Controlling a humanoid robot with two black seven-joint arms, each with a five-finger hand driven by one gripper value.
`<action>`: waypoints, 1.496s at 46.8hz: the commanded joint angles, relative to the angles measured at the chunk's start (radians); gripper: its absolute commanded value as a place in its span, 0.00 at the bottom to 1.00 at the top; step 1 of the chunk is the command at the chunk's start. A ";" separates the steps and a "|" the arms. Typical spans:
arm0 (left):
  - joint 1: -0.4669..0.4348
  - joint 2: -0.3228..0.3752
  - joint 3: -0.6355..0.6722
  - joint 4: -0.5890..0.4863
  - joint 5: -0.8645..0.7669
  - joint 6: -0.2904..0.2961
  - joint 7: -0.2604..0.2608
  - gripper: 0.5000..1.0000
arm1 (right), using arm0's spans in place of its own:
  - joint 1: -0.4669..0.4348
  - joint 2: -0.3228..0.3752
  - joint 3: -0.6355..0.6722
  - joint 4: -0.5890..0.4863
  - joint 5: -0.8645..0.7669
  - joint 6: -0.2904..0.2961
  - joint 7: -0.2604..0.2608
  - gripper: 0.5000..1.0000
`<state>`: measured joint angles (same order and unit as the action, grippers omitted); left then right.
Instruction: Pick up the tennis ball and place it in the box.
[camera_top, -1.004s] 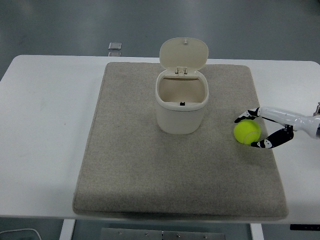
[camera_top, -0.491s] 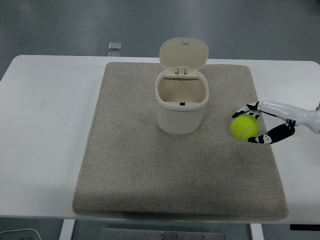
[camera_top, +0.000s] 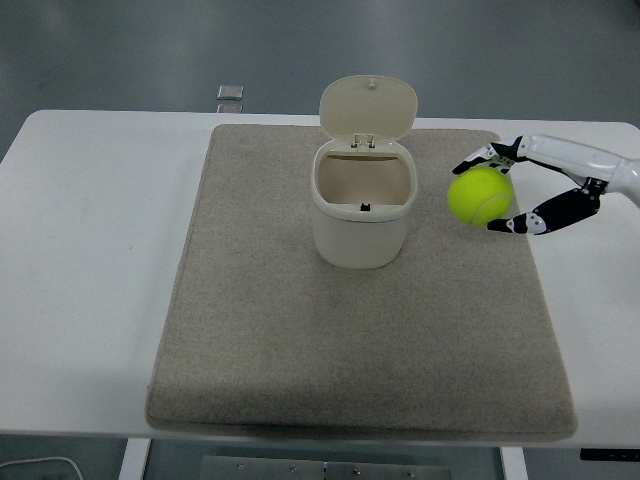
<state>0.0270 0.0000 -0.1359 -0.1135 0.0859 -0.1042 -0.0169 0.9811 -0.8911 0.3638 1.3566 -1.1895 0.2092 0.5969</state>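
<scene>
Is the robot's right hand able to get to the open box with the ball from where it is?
Probably yes. The right hand holds the tennis ball just right of the box, whose lid stands open, and nothing sits between them on the mat.

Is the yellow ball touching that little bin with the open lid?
Apart. The head view shows a strip of grey mat between the tennis ball, held in the right hand, and the box.
</scene>
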 joint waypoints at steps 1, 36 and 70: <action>-0.001 0.000 -0.001 0.000 0.000 0.000 0.000 0.98 | 0.004 0.017 0.053 0.009 0.024 0.047 -0.008 0.00; -0.001 0.000 0.001 0.000 0.000 0.000 0.000 0.98 | 0.054 0.276 0.061 -0.054 0.030 0.032 -0.206 0.00; -0.001 0.000 0.001 0.000 0.000 0.000 0.000 0.98 | 0.047 0.310 0.057 -0.068 0.030 -0.020 -0.278 0.72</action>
<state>0.0264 0.0000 -0.1359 -0.1135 0.0859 -0.1042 -0.0169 1.0267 -0.5804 0.4202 1.2882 -1.1595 0.1861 0.3190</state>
